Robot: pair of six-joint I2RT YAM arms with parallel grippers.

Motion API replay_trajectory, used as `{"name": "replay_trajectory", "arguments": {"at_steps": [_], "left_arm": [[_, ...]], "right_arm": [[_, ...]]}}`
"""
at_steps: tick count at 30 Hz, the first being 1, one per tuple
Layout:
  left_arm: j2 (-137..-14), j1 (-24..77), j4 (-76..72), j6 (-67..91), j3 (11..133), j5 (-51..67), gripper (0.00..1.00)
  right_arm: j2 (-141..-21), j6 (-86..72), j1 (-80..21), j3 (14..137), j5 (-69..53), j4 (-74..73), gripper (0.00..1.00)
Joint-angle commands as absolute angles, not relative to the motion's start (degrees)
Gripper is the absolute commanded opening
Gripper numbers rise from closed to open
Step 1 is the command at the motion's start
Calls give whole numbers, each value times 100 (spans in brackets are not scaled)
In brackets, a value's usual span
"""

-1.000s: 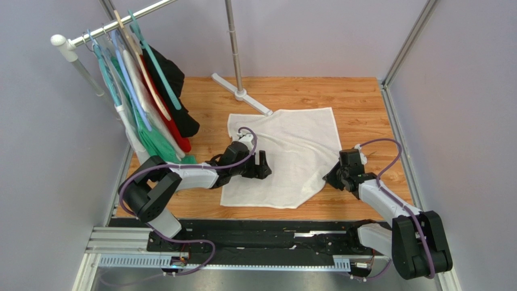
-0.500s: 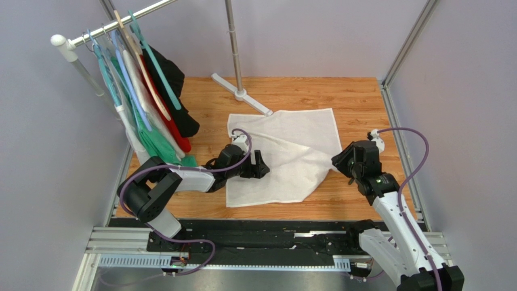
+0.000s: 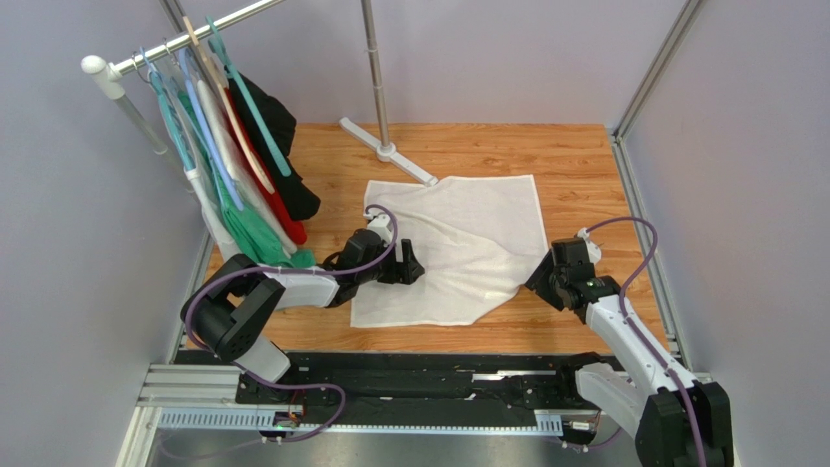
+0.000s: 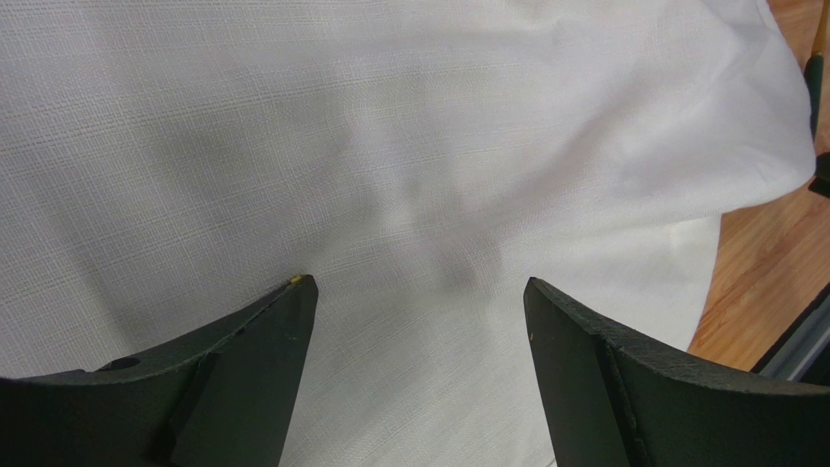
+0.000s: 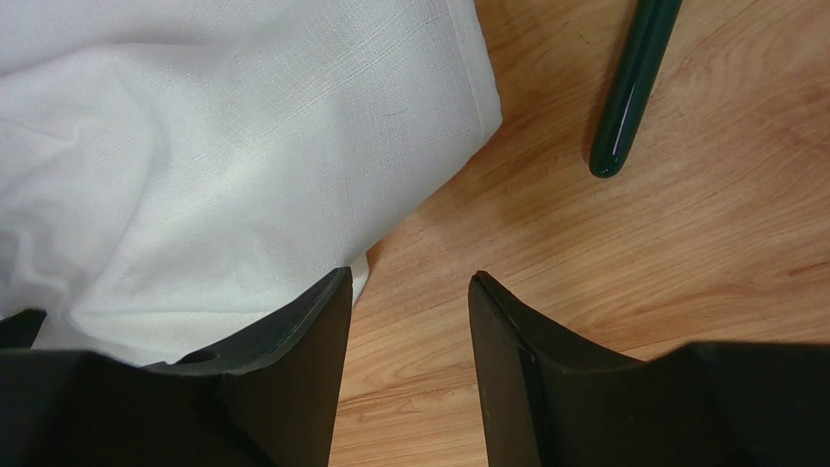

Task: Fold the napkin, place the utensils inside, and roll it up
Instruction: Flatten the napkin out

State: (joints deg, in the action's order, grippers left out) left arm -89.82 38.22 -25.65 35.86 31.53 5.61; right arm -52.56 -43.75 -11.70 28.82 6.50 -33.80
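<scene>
The white napkin (image 3: 468, 233) lies wrinkled on the wooden table, its near right part folded in. My left gripper (image 3: 404, 265) rests over the cloth's left side. In the left wrist view its jaws (image 4: 419, 284) stand wide open with only napkin (image 4: 390, 146) between them. My right gripper (image 3: 542, 282) sits at the napkin's right near corner. The right gripper (image 5: 409, 277) is open over bare wood, the napkin's edge (image 5: 244, 165) just to its left. A dark green utensil (image 5: 631, 92) lies on the wood ahead to the right, apart from the cloth.
A clothes rail with hangers and garments (image 3: 234, 165) stands at the left. A metal pole with a white foot (image 3: 387, 148) stands behind the napkin. Grey walls close in both sides, and a black rail (image 3: 419, 379) runs along the near edge.
My right gripper has opened and let go of the napkin's corner, lifting and then dropping back beside the cloth. The left gripper slid a little left, and the cloth's near edge shifted with it.
</scene>
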Motion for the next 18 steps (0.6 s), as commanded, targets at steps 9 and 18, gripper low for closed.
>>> {"name": "replay_trajectory", "arguments": {"at_steps": [9,18], "left_arm": [[-7339,5297,-1221,1759,3488,71,88],[-8964,6661,-1572,1609,4543,-343,87]], "right_arm": [[-6512,-4263,-1152,3330,835,-2101,46],[-7453,-3964,-1151,3744,668,-1784,28]]}}
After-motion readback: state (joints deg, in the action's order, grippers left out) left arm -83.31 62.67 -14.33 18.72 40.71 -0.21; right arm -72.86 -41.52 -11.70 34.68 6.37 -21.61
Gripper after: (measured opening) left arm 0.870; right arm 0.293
